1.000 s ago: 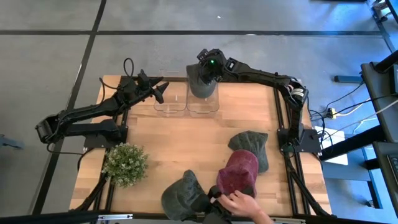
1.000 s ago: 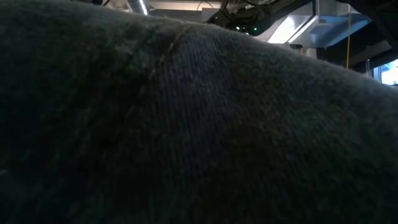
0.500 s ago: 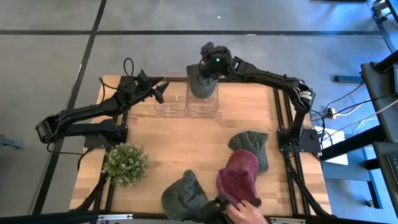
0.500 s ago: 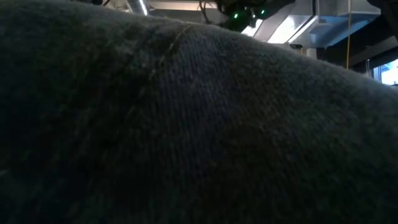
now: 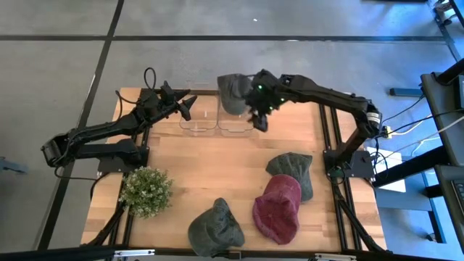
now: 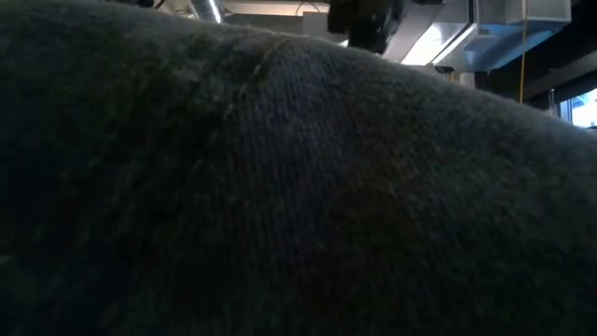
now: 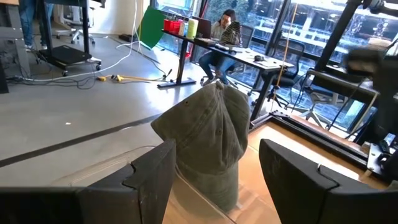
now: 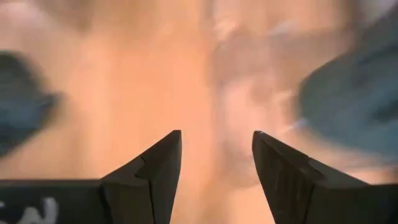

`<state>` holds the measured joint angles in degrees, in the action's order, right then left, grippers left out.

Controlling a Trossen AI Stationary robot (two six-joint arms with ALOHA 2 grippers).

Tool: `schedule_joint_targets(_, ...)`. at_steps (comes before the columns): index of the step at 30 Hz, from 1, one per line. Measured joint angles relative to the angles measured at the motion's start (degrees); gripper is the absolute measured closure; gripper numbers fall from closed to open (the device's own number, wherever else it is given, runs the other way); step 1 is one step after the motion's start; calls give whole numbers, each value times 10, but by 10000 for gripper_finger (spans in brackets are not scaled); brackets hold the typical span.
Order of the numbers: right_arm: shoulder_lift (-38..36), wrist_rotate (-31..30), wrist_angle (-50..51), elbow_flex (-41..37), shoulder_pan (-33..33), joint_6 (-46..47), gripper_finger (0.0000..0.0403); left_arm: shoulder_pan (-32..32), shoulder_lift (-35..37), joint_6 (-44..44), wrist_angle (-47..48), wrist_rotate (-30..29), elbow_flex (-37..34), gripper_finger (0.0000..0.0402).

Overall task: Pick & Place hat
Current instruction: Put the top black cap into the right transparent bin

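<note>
The hats [image 5: 290, 172] lie well away from the clear bin [image 5: 235, 119]; our right gripper [image 5: 259, 122], jaws apart and probably empty, is nearer.

The right gripper [image 5: 259, 118] hangs over the table beside the right clear bin, fingers parted; the left gripper [image 5: 186, 106] waits at far left, fingers spread.

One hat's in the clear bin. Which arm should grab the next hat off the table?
Probably the right. Its open pincer hangs over mid-table, on the side of the grey-green hat and maroon hat. The left pincer waits open beside the clear bins.
</note>
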<state>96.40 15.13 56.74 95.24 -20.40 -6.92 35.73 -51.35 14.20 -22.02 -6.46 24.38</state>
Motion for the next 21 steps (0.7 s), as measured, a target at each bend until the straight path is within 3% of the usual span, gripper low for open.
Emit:
schedule_joint_targets(3,-18,-7,45,0,7,50,204,0,0,0,0,0,0,174)
schedule_joint_targets(7,-47,-72,93,0,21,83,205,0,0,0,0,1,0,174)
schedule_joint_targets(21,-89,-95,196,-18,68,39,205,0,0,0,0,21,0,174)
